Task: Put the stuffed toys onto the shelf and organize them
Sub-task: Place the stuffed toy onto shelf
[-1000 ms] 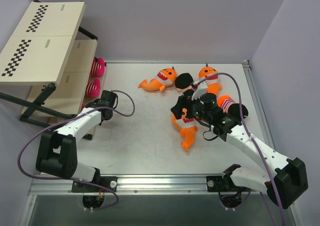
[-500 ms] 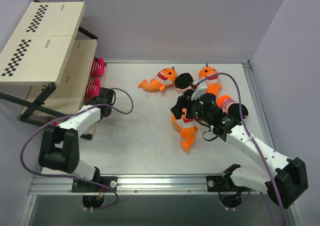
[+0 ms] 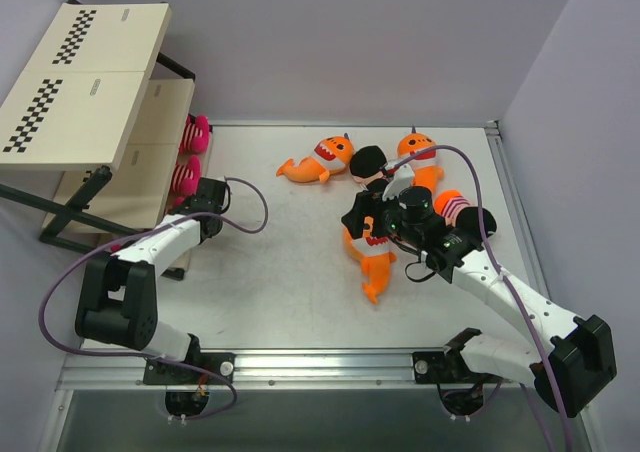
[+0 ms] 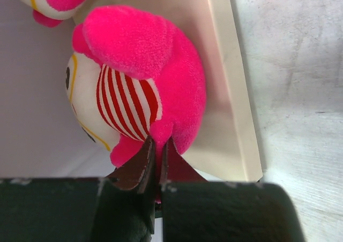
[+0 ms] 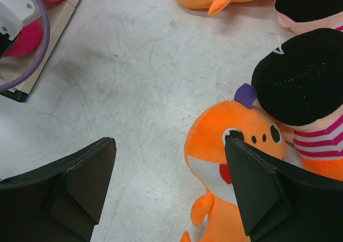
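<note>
Over the middle of the table, the right gripper point(image 5: 170, 143) is hovering with jaws wide apart, gripping nothing, one finger sitting just over an orange shark point(image 5: 209, 140). A black-headed doll point(image 5: 300, 76) is lying against that shark, and another shark point(image 3: 330, 158) is lying farther back. Over left, the left gripper point(image 4: 155, 145) is pinching between its fingertips the tail of a pink striped doll point(image 4: 139, 87) sitting on the shelf's point(image 3: 90, 72) lower board point(image 4: 225, 92). A second pink doll point(image 3: 197, 132) is sitting just behind.
</note>
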